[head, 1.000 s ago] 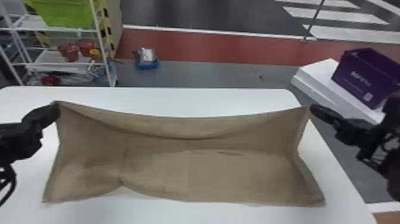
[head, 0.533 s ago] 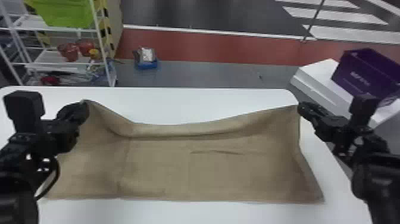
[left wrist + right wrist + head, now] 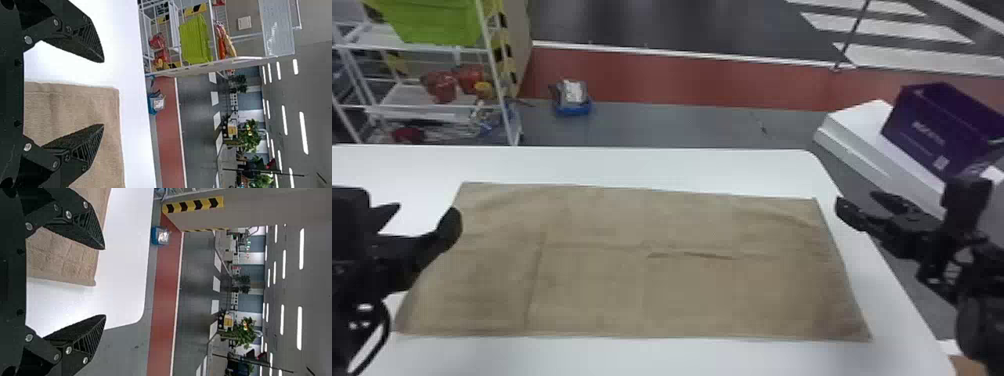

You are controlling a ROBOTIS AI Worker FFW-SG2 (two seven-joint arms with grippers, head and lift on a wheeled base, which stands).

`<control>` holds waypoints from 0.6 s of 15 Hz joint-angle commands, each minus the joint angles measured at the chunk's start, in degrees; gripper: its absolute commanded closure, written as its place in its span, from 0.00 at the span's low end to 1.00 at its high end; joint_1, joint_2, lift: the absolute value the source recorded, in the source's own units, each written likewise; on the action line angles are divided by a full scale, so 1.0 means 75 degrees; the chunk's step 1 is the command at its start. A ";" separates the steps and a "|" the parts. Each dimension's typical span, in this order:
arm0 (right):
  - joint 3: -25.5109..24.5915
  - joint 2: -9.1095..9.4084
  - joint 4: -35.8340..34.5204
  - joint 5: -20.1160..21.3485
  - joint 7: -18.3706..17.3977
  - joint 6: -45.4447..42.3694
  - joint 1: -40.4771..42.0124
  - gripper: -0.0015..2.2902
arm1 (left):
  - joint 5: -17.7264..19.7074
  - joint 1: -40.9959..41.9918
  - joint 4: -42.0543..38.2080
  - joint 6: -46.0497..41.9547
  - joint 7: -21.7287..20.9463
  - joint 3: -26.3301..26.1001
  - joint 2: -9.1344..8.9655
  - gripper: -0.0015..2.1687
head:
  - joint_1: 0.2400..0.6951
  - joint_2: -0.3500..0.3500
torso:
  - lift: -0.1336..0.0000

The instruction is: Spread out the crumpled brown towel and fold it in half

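Towel of brown rectangular cloth point(image 3: 642, 285) lay spread, lightly creased, on the white round-cornered table point(image 3: 652, 162). Black left gripper point(image 3: 426, 211) and black right gripper point(image 3: 857, 199) were empty, fingers wide apart.

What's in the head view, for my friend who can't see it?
A brown towel lies spread almost flat on a white table. The robot's open left gripper is by its left end, the open right gripper off its right end; beyond the table is a purple box.
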 commanded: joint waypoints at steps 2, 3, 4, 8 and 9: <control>-0.0250 0.0062 -0.1884 -0.0892 0.0226 0.1105 0.1266 0.10 | 0.0195 0.0803 -0.0531 -0.0017 -0.0017 0.0031 -0.0006 0.02 | 1.00 0.30 | 0.08; -0.0344 0.0121 -0.2259 -0.0985 0.0320 0.1293 0.1512 0.14 | 0.0312 0.0955 -0.0660 -0.0017 -0.0099 0.0055 -0.0006 0.02 | 1.00 0.31 | 0.08; -0.0356 0.0226 -0.2610 -0.1021 0.0449 0.1551 0.1676 0.25 | 0.0418 0.1060 -0.0777 0.0101 -0.0251 0.0102 -0.0006 0.02 | 1.00 0.32 | 0.08; -0.0274 0.0308 -0.3688 -0.0985 0.0555 0.2793 0.2297 0.66 | 0.0969 0.1658 -0.1773 0.0944 -0.0533 0.0195 -0.0006 0.37 | 1.00 0.36 | 0.08; -0.0238 0.0308 -0.3805 -0.0985 0.0555 0.2934 0.2426 0.66 | 0.1004 0.1752 -0.2008 0.1483 -0.0462 0.0184 -0.0030 0.59 | 1.00 0.36 | 0.08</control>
